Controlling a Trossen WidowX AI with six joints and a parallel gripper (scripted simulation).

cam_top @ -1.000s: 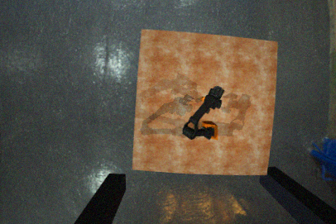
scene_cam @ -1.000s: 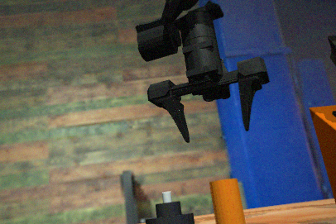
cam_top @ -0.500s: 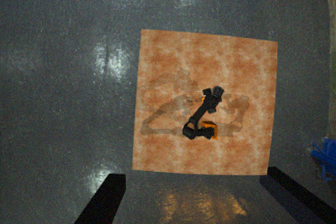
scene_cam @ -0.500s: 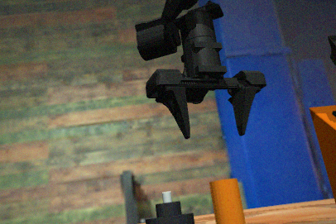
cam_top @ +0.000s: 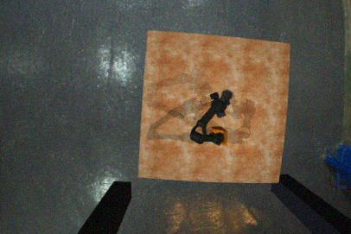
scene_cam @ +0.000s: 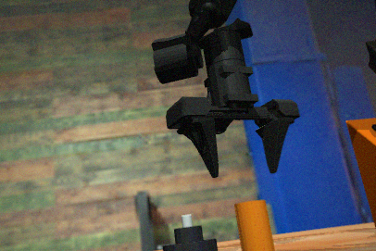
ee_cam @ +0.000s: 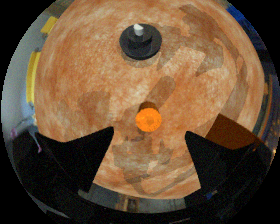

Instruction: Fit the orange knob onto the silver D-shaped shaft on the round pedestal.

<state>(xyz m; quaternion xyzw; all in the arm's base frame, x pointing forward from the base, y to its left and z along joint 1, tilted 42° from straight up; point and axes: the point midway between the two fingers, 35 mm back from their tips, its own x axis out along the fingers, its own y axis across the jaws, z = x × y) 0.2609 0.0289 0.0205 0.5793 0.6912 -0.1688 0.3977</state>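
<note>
Knob, upright, ungrasped.
Gripper (scene_cam: 244,175) (ee_cam: 150,132): jaws wide, holding nothing, above knob (scene_cam: 255,226) (ee_cam: 148,120), presumably lining up to straddle it.

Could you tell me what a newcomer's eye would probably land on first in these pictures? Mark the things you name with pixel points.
Probably the bright orange knob (scene_cam: 255,226) (ee_cam: 148,120), upright on the tabletop (cam_top: 173,164) (ee_cam: 65,75) below the open black gripper (scene_cam: 244,174) (ee_cam: 150,132). Next might come the dark round pedestal (scene_cam: 189,236) (ee_cam: 140,47) beside it, topped by a pale shaft (scene_cam: 186,220) (ee_cam: 138,30).
</note>
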